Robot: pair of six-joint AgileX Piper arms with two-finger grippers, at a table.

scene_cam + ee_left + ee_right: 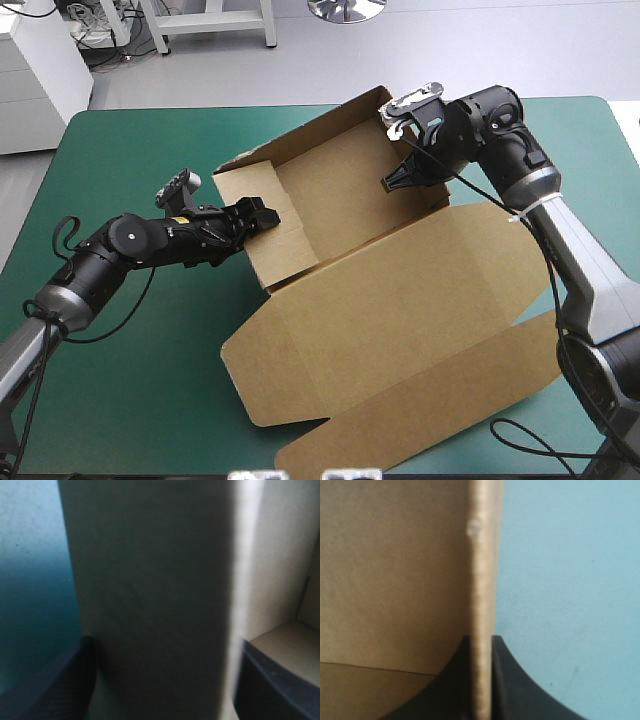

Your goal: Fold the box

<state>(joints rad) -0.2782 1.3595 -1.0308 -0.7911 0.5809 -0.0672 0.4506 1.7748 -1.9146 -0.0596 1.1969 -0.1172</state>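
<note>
Sitting mid-table: box (400, 300), far walls raised, lid flat toward the near edge.
Left gripper (265, 215): fingers wide, astride the left wall.
Right gripper (392, 182): pinching the right wall's edge.
Underneath: teal-green cover (130, 380).

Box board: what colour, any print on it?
Plain brown, no print visible on the box; high view shows it best.

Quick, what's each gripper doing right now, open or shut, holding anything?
Left gripper: open, one finger on each side of a raised wall of the box.
Right gripper: shut on the box, on a wall's edge.
</note>
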